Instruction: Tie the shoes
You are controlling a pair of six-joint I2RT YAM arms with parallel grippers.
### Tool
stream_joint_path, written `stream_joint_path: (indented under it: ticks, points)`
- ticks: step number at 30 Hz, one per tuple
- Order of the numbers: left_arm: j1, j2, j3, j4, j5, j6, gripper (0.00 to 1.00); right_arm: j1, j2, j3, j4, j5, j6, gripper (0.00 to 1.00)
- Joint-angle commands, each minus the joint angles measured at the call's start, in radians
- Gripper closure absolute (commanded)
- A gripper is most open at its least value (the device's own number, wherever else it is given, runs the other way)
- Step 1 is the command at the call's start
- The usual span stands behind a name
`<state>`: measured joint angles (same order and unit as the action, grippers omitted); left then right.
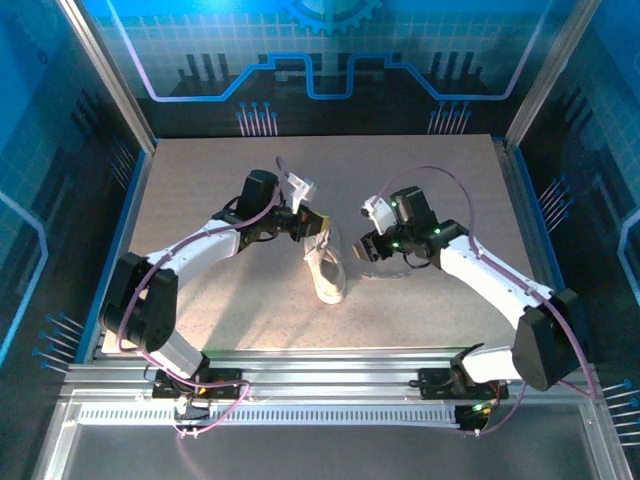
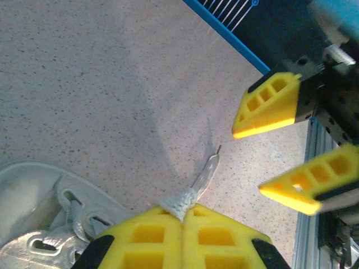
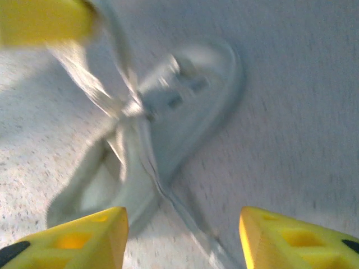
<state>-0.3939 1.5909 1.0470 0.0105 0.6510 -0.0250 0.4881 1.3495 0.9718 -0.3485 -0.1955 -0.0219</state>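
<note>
Left gripper: yellow-fingered left gripper (image 2: pixel 182 212) pinched tight on the thin white lace (image 2: pixel 179 202), clear plastic tip (image 2: pixel 206 171) poking out past the pads. Lifted off the table and pointed across, most likely to offer that end to the other side.

Right gripper: yellow-fingered right gripper (image 2: pixel 249 162) spread wide with nothing between the fingers, in the upper right of the left wrist frame, near the plastic tip but not touching it. Looks lined up to take hold.

Sneaker: small white low-top sneaker with a pale sole (image 1: pixel 328 270) in the middle of the top frame, flat on the speckled beige tabletop (image 1: pixel 200 180). Left gripper (image 1: pixel 312 222) at its upper end, right gripper (image 1: pixel 370 248) just to its right.

Loose strand: in the right wrist frame, badly blurred — a second strand (image 3: pixel 188 218) trailing from the sneaker (image 3: pixel 185 95) down to the bottom centre, between the open fingers.

Progress: no finished bow to be made out; judged early, laces only being gathered.

Around: blue frame rail (image 2: pixel 224 33) along the table edge, silver rail (image 1: pixel 320 365) by the arm bases, purple cables (image 1: pixel 445 175) looped above the arms.

In the way: that trailing strand under the right gripper (image 3: pixel 180 224) — easy to snag or grab by mistake.
</note>
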Motion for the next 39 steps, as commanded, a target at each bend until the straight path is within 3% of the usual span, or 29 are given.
stream_joint_path:
  ticks: [1, 8, 15, 17, 20, 22, 28, 33, 36, 39]
  points:
    - [-0.005, 0.009, 0.031, -0.027, 0.056, 0.007, 1.0, 0.035, 0.023, -0.045, 0.241, -0.08, -0.053, 0.42]
    - [-0.003, 0.023, 0.042, -0.038, 0.073, -0.007, 1.0, 0.072, 0.189, -0.035, 0.464, -0.228, -0.036, 0.37]
    - [0.001, 0.039, 0.056, -0.046, 0.092, -0.01, 1.0, 0.074, 0.282, -0.016, 0.554, -0.318, -0.027, 0.37]
    - [0.004, 0.043, 0.058, -0.044, 0.101, -0.013, 1.0, 0.075, 0.301, -0.01, 0.571, -0.324, -0.022, 0.45]
    - [0.006, 0.042, 0.05, -0.036, 0.109, -0.009, 1.0, 0.075, 0.317, -0.011, 0.603, -0.324, -0.006, 0.84]
    - [0.004, 0.031, 0.039, -0.037, 0.106, 0.014, 0.92, 0.077, 0.314, -0.022, 0.612, -0.317, -0.003, 0.99]
    - [0.008, -0.019, -0.021, 0.011, 0.056, 0.014, 0.68, 0.082, 0.301, -0.039, 0.645, -0.312, -0.008, 1.0]
    - [0.022, -0.061, -0.077, 0.071, 0.028, -0.001, 0.54, 0.082, 0.3, -0.042, 0.641, -0.312, -0.001, 1.0]
    - [0.024, -0.081, -0.11, 0.107, 0.021, 0.004, 0.52, 0.084, 0.298, -0.039, 0.634, -0.31, 0.002, 1.0]
    - [0.024, -0.088, -0.135, 0.146, 0.019, -0.001, 0.57, 0.085, 0.297, -0.035, 0.626, -0.308, 0.003, 1.0]
